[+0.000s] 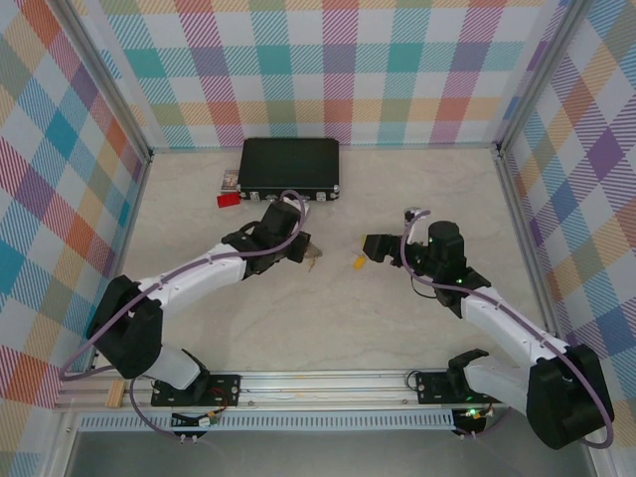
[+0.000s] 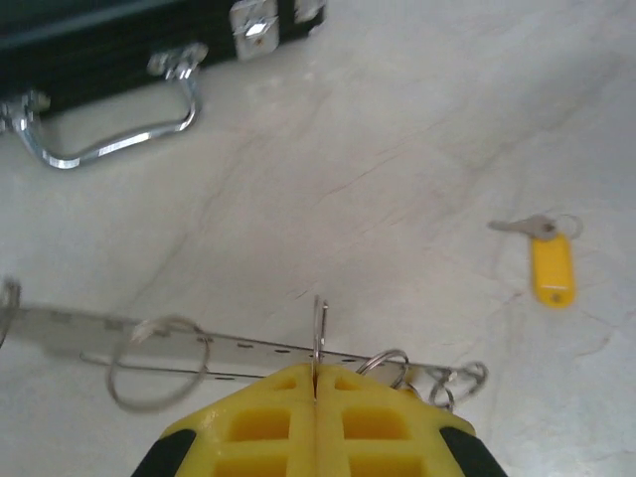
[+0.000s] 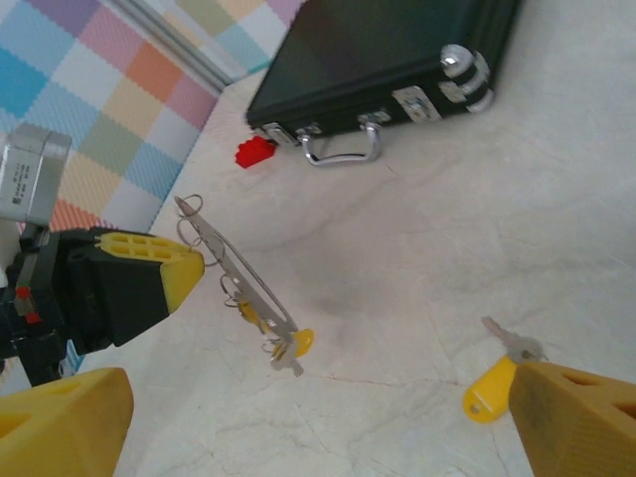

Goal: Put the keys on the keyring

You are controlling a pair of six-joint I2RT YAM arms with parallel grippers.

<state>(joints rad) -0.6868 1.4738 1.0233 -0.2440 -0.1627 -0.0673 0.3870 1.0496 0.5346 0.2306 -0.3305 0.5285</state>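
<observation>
L gripper (image 2: 315, 383) is clamped shut on 1 keyring (image 3: 241, 279), a flat grey metal strip. It pinches one of the wire rings on the strip, w/ the yellow fingers (image 2: 248, 422) pressed together and no gap btwn them. The keyring is held off the table (image 1: 328, 328) at a slant, just in front of the black case (image 1: 289, 167); a faint shadow lies under it.

Wire rings on the strip: 1 large ring (image 2: 156, 364) toward one end and at least 2 small ones (image 2: 384, 363) toward the other. 1 hung key (image 3: 299, 343) w/ a yellow head dangles from the low end. A 2nd yellow bit sits higher on the strip, too small to call.

1 loose key (image 3: 494, 383) w/ a yellow tag head and short pale blade lies flat on the table, apart from the keyring, btwn the 2 grippers and nearer the R one.

R gripper (image 1: 373, 248) has its jaws spread wide and grasps nothing. Its 2 yellow fingers (image 3: 581, 422) sit at opposite corners of its wrist cam, one just beside the loose key's head.

Also 1 black case lying closed, w/ 1 chrome handle (image 3: 341, 149) facing the arms. 1 red block (image 3: 253, 151) rests just off the case's L corner.
</observation>
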